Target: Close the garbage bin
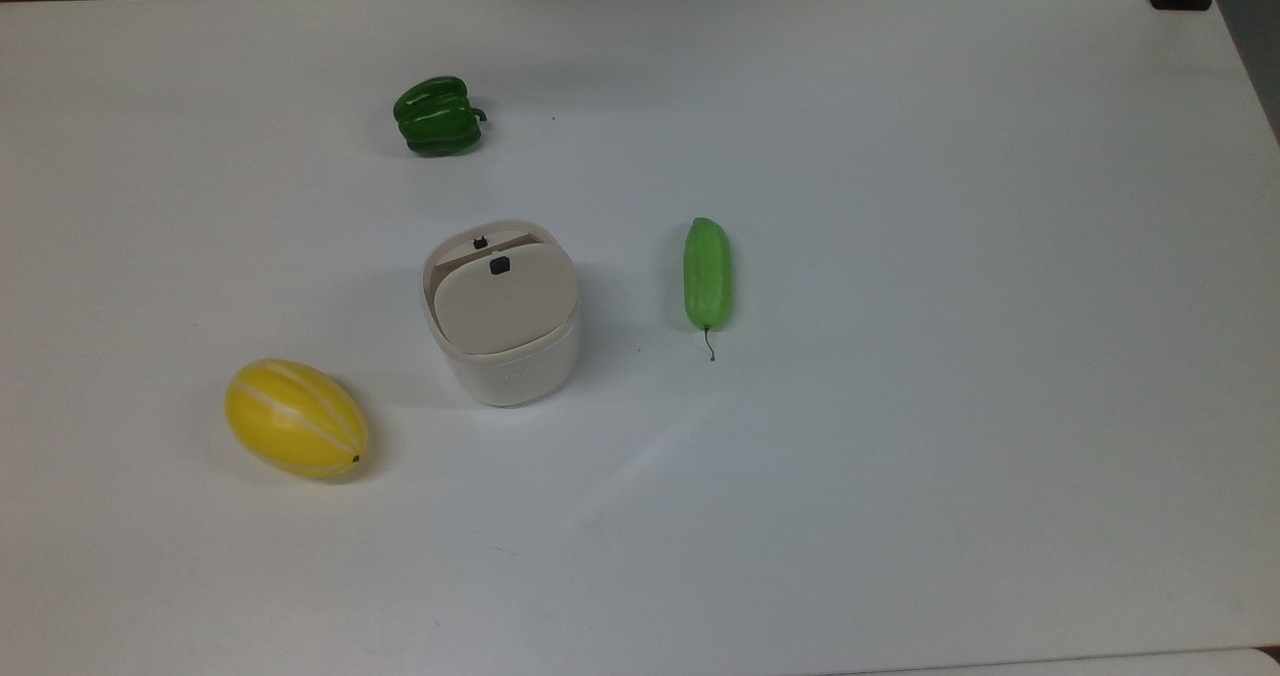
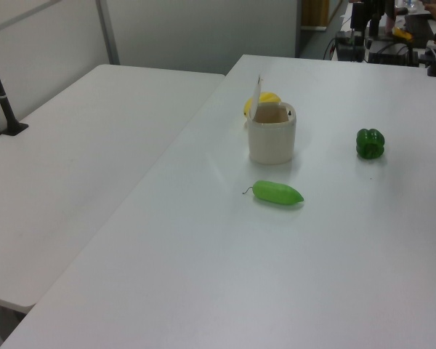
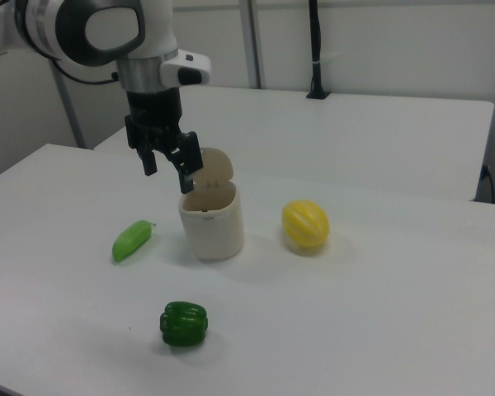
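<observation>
A: Surface is a white table point(image 1: 900, 406), second white table behind in the right view. What's on it?

B: One small cream-white plastic garbage bin point(image 1: 505, 356) w/ rounded-square top, roughly mid-table. Its flat beige hinged lid point(image 1: 505, 301) stands up, bin open. Black latch point(image 1: 499, 266) on the lid.

A: Gripper?

B: Black two-finger gripper point(image 3: 169, 165) on the white arm, fingers apart, holding nothing. In the right view it hangs well above the bin's rim, at the right view's left side; raised lid point(image 3: 214, 169) shows just beside it toward the right view's right.

A: So the move?

B: Prob. needs to get behind the lid's far face and push it down toward the opening; hinge is on the side away from the gripper.

A: Other stuff, count?

B: One light-green cucumber-shaped toy point(image 1: 707, 274), one dark-green bell pepper point(image 1: 437, 116), one yellow striped melon point(image 1: 296, 418). All apart from the bin.
</observation>
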`<state>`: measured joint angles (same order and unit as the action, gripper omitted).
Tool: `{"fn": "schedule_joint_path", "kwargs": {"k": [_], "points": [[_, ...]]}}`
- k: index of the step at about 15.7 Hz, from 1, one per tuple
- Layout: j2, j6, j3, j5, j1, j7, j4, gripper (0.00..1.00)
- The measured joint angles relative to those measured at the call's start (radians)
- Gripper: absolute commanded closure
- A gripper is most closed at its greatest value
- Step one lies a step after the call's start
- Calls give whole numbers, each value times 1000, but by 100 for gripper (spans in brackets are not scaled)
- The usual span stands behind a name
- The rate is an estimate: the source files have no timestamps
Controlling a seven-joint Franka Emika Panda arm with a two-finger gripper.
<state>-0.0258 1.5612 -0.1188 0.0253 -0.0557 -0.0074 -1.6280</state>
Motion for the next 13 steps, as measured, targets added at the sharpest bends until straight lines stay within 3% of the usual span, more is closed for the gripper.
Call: {"fn": "schedule_joint_path", "kwargs": {"k": [13], "points": [[-1, -66, 0, 0, -18, 0, 29, 0]]}}
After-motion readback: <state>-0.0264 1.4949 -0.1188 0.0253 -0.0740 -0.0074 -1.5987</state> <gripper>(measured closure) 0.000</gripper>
